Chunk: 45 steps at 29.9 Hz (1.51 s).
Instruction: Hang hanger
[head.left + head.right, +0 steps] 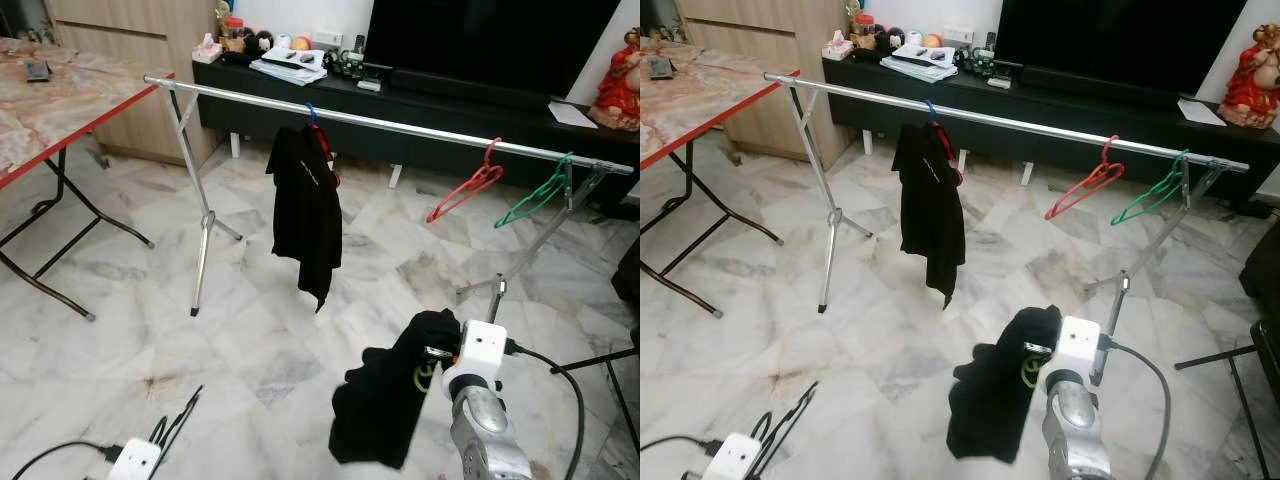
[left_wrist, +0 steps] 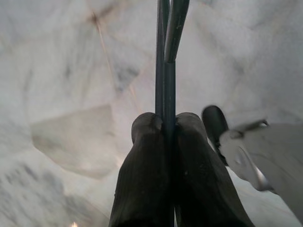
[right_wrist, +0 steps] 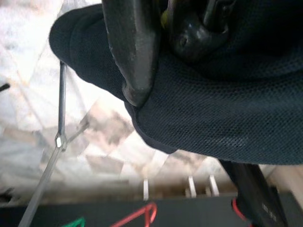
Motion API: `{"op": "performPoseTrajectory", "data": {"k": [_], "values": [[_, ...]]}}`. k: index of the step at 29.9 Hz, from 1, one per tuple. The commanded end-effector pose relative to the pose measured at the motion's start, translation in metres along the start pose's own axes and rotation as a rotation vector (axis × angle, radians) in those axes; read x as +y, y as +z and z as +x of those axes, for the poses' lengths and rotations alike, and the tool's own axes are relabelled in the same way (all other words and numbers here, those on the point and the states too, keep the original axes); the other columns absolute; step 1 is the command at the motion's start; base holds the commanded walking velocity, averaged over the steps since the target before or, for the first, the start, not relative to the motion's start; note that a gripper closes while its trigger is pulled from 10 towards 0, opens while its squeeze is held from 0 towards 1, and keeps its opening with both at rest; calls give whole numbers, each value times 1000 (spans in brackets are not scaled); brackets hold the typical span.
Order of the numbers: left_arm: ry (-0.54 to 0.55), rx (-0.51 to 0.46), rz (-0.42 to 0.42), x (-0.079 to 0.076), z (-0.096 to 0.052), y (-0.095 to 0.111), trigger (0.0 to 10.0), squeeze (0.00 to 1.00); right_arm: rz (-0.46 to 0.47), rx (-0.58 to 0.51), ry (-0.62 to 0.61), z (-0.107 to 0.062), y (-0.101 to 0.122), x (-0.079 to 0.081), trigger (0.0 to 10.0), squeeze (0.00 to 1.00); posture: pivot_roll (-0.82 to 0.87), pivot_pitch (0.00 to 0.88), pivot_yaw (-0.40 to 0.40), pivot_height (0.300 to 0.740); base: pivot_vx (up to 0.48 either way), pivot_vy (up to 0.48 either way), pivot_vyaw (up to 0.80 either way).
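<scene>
Risk ahead: hook missing the drying-rack rail (image 1: 400, 125), garment swinging, or sliding off. Right gripper (image 1: 437, 362) clamped on a dark garment (image 1: 385, 405) with a yellow-green print, held low, well short of the rail. Left gripper (image 2: 165, 127) pinched shut on a thin dark rod (image 2: 164, 56) above marble floor (image 1: 250, 340). Black shirt (image 1: 305, 210), red hanger (image 1: 465, 190), green hanger (image 1: 535, 195) already hung.
</scene>
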State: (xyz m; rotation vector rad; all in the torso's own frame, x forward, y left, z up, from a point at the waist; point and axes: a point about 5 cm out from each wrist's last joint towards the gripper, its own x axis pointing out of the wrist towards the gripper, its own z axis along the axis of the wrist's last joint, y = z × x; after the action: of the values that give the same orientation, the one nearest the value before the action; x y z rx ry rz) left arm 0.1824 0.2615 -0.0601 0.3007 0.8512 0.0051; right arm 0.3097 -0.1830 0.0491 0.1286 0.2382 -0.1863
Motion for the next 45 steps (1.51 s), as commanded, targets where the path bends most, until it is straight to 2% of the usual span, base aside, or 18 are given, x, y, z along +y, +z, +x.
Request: {"op": "performPoseTrajectory", "data": {"k": [1, 5, 11, 12, 15, 18, 22, 27, 28, 29, 31, 37, 39, 45], "values": [[30, 25, -59, -2, -2, -11, 10000, 0, 18, -107, -24, -3, 18, -3, 0, 0, 105, 67, -90, 740, 0, 0, 0], [43, 33, -108, -6, -4, -19, 10000, 0, 11, -158, 3, -16, 21, 1, 0, 0, 93, 56, -73, 740, 0, 0, 0], [57, 48, -203, -7, -6, -26, 10000, 0, -65, -281, -13, -48, 32, -2, 0, 0, 82, 33, -38, 740, 0, 0, 0], [60, 55, -206, -7, -6, -28, 10000, 0, -100, -294, -31, -56, 34, -5, 0, 0, 83, 30, -33, 740, 0, 0, 0], [61, 59, -203, -6, -7, -29, 10000, 0, -122, -306, -51, -62, 37, -9, 0, 0, 86, 23, -20, 740, 0, 0, 0], [54, 58, -196, -6, -7, -29, 10000, 0, -202, -348, -86, -75, 48, -16, 0, 0, 81, 9, -3, 740, 0, 0, 0], [48, 64, -188, -5, -8, -32, 10000, 0, -206, -326, -95, -82, 43, -18, 0, 0, 86, 3, 5, 740, 0, 0, 0], [60, 80, -190, -3, -10, -38, 10000, 0, -189, -259, -118, -81, 29, -19, 0, 0, 81, 4, 7, 740, 0, 0, 0], [56, 88, -184, -3, -11, -40, 10000, 0, -190, -247, -104, -80, 28, -16, 4431, 0, 82, 0, 7, 740, 0, 0, 0], [47, 91, -163, -3, -12, -41, 10000, 0, -195, -243, -96, -80, 28, -14, 10000, 0, 81, 0, 6, 740, 0, 0, 0], [37, 94, -137, -4, -12, -42, 10000, 0, -200, -240, -87, -79, 27, -13, 10000, 0, 77, 0, 5, 740, 0, 0, 0], [54, 104, -171, -3, -14, -47, 10000, 0, -190, -219, -76, -80, 21, -11, 10000, 0, 68, 0, 5, 740, 0, 0, 0], [47, 101, -177, -6, -14, -47, 10000, 0, -239, -212, -23, -81, 16, -7, 10000, 0, 69, 0, 1, 740, 0, 0, 0], [65, 89, -206, -9, -12, -44, 10000, 0, -241, -203, -56, -80, 16, -17, 10000, 0, 50, 0, -21, 740, 0, 0, 0]]}}
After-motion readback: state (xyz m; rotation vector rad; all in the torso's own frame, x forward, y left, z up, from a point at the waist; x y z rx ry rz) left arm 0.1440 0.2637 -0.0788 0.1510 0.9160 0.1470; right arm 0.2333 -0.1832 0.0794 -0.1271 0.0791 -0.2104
